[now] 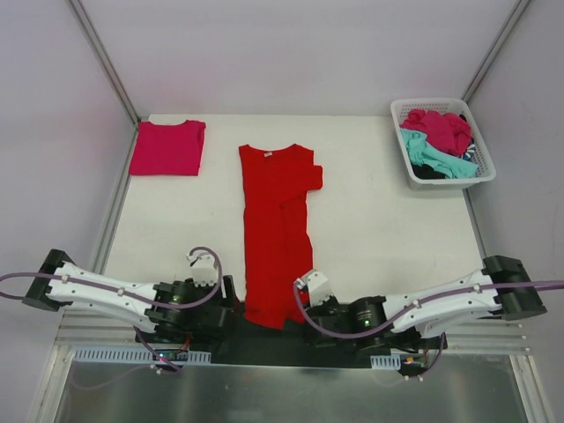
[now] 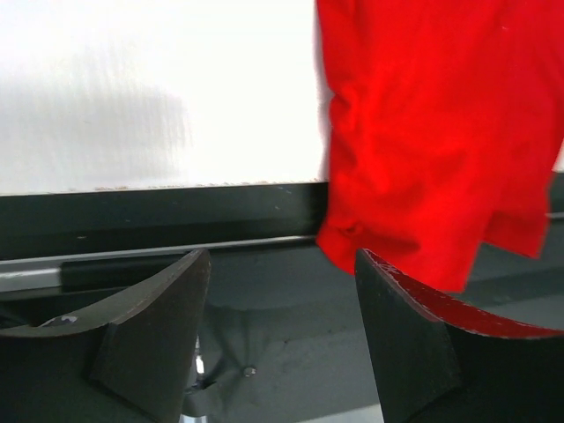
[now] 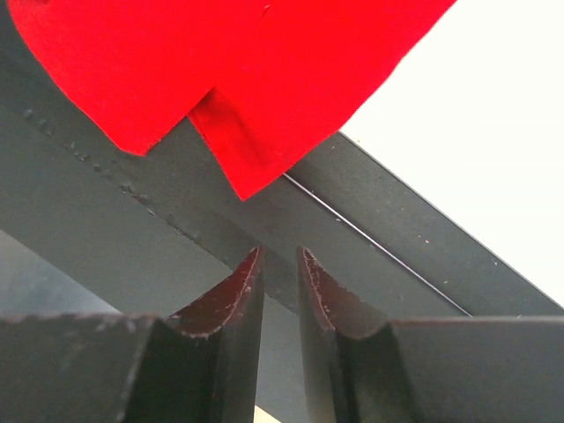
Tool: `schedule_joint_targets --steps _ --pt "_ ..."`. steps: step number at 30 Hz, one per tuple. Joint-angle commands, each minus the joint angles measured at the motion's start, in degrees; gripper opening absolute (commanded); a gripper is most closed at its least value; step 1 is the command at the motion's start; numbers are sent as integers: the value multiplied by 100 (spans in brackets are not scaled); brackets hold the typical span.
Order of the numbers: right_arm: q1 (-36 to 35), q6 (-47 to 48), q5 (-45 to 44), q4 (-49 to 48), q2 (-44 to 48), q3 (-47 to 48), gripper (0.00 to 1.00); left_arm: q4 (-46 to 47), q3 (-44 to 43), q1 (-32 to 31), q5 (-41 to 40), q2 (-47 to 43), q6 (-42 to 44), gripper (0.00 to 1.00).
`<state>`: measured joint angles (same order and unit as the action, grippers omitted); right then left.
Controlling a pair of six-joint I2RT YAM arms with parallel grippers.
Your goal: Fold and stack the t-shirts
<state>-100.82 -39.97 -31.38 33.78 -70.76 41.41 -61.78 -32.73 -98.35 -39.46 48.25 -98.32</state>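
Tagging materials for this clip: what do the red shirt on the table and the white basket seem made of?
Red t-shirt: soft matte cloth, probably cotton knit; it creases and droops over the edge of the table. Basket: rigid white plastic, likely moulded, judging by its lattice walls and smooth rim.

A robotics lab test cell rather than a home: the white table (image 1: 379, 229) stands boxed in by plain pale panels (image 1: 300, 53) held in bare metal frame posts (image 1: 104, 60). A left arm (image 1: 106, 295) and a right arm (image 1: 441, 307), white-shelled with purple cables (image 1: 538, 284), are bolted to a metal rail (image 1: 88, 333) at its near edge. The only household things are a red t-shirt (image 1: 273, 238), a folded pink t-shirt (image 1: 167, 148) and a white basket (image 1: 432, 103) of clothes
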Motion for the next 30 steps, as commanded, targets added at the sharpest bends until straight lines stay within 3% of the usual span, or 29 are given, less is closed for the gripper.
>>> schedule_joint_targets --steps 1,6,13,20,26,28,30 --pt "-26 -538 -404 -424 1133 -649 25 912 635 -80 26 -1272 252 66" --pt "-35 -767 -510 -320 1618 -810 25 1413 786 -80 9 -1635 612 66" --pt "-52 -1030 -194 -767 1189 -827 25 2301 1022 -80 325 -1415 832 66" --pt "-44 -1057 148 -996 477 -625 25 2495 1524 -80 562 -1564 499 64" --pt "97 -1145 430 -1146 423 -713 25 2565 1691 -80 510 -1880 410 65" --pt "97 -1093 439 -1110 467 -661 27 2574 1665 -80 510 -1916 480 65" --pt "132 -1057 448 -1128 589 -652 34 2574 1595 -80 501 -1916 516 65"
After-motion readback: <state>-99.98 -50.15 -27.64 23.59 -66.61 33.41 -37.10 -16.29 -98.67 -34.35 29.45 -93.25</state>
